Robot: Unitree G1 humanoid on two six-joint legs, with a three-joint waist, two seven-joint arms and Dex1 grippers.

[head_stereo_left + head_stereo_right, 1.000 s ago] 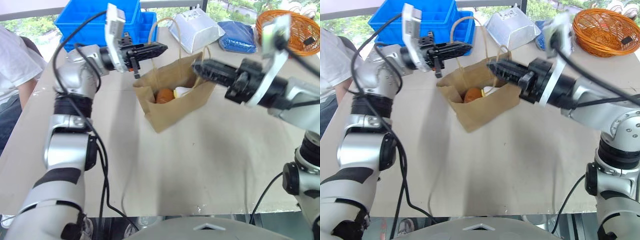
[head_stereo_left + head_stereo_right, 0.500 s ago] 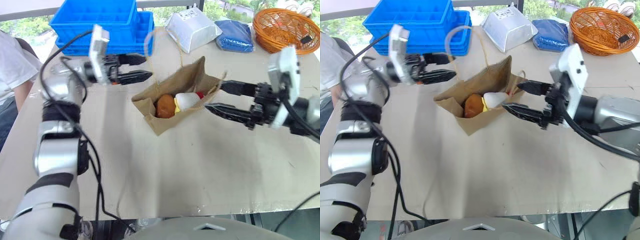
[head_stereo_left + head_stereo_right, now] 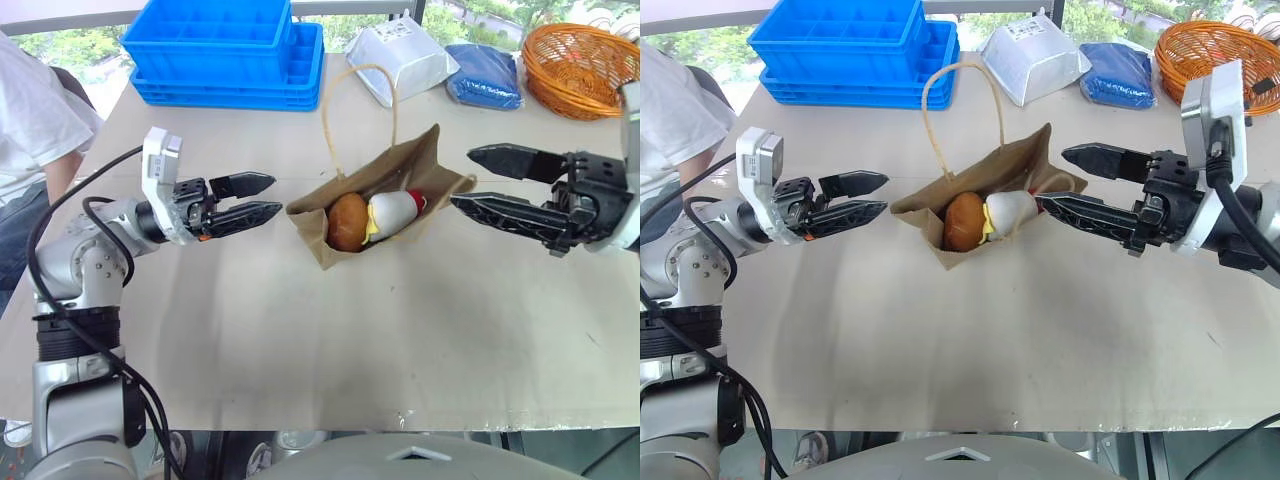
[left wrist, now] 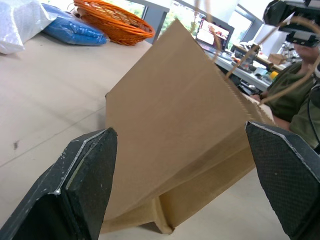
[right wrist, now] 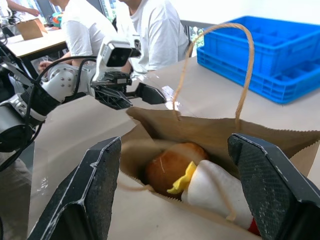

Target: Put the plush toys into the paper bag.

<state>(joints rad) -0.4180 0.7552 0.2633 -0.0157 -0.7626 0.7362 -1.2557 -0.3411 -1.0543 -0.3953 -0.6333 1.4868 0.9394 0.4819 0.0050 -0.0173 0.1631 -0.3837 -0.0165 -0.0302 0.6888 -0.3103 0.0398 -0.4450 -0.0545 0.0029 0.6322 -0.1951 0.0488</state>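
Both grippers, left [image 3: 258, 196] and right [image 3: 488, 182], let go and backed off open-jawed and empty, leaving brown kraft paper bag [image 3: 400, 185] slumped on table [image 3: 400, 330] holding brown bear-head plush [image 3: 348, 221] and white chick plush [image 3: 392, 211].

Silver-grey arms [image 3: 85, 270] — black cables, black jaws.

Blue crates [image 3: 220, 45], white pouch [image 3: 405, 60], blue bag [image 3: 484, 74], orange basket [image 3: 581, 55].
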